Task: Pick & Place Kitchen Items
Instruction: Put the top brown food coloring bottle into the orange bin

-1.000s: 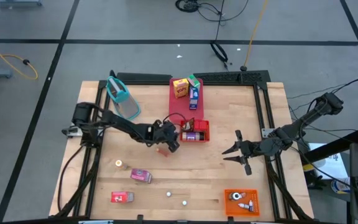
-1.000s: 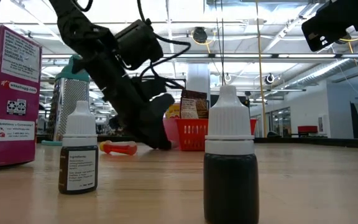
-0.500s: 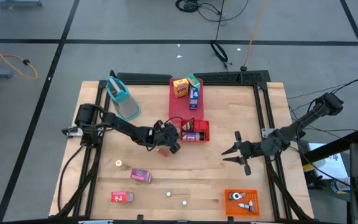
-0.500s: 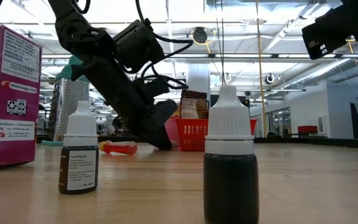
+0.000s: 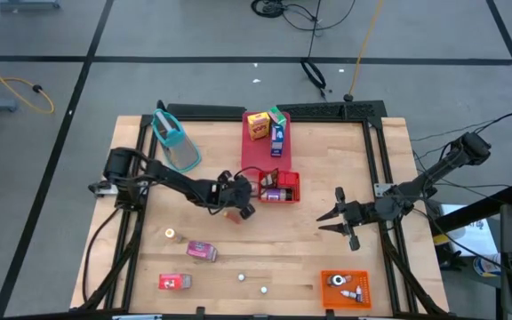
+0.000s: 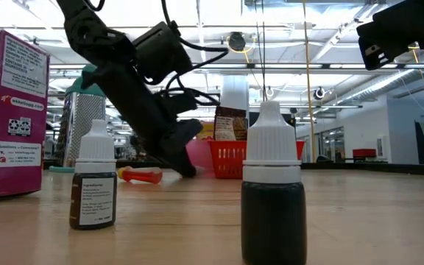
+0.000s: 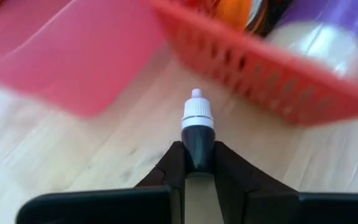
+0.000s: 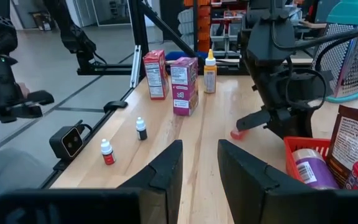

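Note:
A small dark bottle [image 7: 197, 134] with a white dropper cap sits between the fingertips of my left gripper [image 7: 197, 163], which is shut on it near mid-table [image 5: 244, 209], just short of the red basket [image 5: 279, 187]. My right gripper [image 5: 340, 219] hangs open above the table's right side with nothing between its fingers [image 8: 197, 168]. Other kitchen items rest on the table. Two are a pink carton [image 5: 202, 252] and a red carton [image 5: 175, 282]. Two small dropper bottles [image 6: 93, 184] [image 6: 272, 199] stand close to the low camera. My left gripper pinches the bottle's dark body [image 7: 197, 149], just below the white cap, between its two fingertips. The fingers slant down, coming from the table's left. The cap points away from the fingers, toward the red basket. Whether the bottle rests on the table I cannot tell.
A flat red tray [image 5: 254, 153] at the back carries a yellow carton [image 5: 257, 125] and a green-blue one [image 5: 277, 130]. A teal-handled grater [image 5: 176, 144] stands at the back left and an orange bin [image 5: 345, 289] at the near right. A small red piece [image 6: 142, 174] lies beside the left fingers.
My left gripper has stayed in place by the red basket. Its fingers have drawn together around the small bottle, and the wrist has rolled slightly. My right gripper has tipped a little.

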`<state>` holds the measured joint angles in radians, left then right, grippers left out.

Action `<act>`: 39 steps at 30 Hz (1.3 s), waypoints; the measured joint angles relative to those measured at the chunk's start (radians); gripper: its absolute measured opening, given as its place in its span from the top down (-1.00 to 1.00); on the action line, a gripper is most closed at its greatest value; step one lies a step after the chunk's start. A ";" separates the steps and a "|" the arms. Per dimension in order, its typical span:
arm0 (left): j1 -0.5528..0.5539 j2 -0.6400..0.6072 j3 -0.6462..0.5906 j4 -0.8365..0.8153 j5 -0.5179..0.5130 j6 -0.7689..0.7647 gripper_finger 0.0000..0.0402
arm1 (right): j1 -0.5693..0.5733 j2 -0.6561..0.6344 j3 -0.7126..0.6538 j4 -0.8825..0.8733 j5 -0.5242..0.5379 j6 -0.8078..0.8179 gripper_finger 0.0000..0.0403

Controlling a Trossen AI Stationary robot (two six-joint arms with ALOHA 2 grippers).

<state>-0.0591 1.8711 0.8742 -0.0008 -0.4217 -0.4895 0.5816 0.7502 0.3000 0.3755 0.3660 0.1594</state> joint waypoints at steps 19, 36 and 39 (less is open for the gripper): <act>-0.150 -0.379 -0.002 -0.008 -0.128 0.108 0.75 | -0.051 0.000 0.000 0.036 0.030 -0.015 0.52; -0.129 -0.261 0.000 0.663 0.075 0.457 0.78 | -0.181 0.002 0.000 0.200 0.019 -0.075 0.48; -0.112 -0.217 0.000 0.750 0.113 0.461 0.77 | -0.192 0.002 0.000 0.208 0.013 -0.075 0.48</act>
<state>-0.1716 1.6537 0.8738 0.7493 -0.3092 -0.0280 0.3901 0.7521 0.3000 0.5831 0.3794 0.0841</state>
